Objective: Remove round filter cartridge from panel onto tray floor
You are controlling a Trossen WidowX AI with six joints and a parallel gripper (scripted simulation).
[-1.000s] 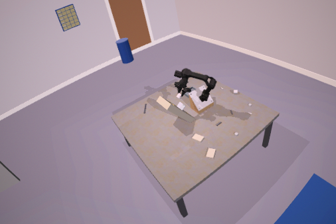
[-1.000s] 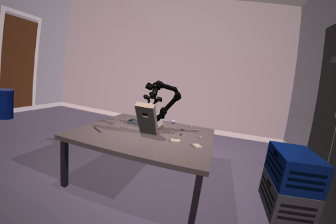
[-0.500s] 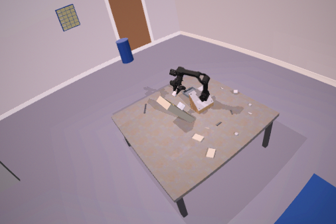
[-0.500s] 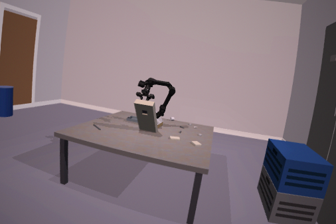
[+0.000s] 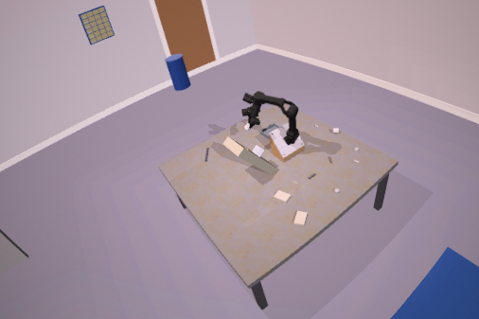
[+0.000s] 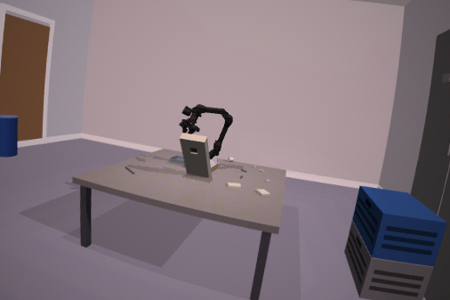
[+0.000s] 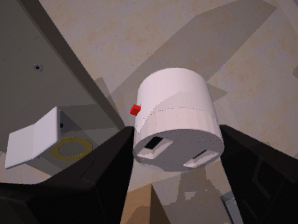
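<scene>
The white round cartridge (image 7: 175,100) (image 5: 247,127) is out of the panel, between the fingers of my gripper (image 7: 176,133) (image 5: 250,124). My gripper is shut on it. In the wrist view its two-slotted face points toward the camera, and a small red tab (image 7: 135,109) is on its side. In the top view it hangs above the table's far left edge area, left of the blue-grey tray (image 5: 267,133) (image 6: 176,159). The grey service panel (image 5: 259,162) (image 6: 196,164) (image 7: 25,95) leans nearby. The cartridge is hidden in the exterior view.
A white-topped wooden box (image 5: 278,151) stands at the arm's base, near the tray. A white bracket (image 7: 35,139) juts beside the panel, near a yellow ring (image 7: 88,149). Pale blocks (image 5: 282,196) (image 6: 262,192) and a dark bar (image 5: 206,154) lie on the table (image 5: 237,239) (image 6: 147,189).
</scene>
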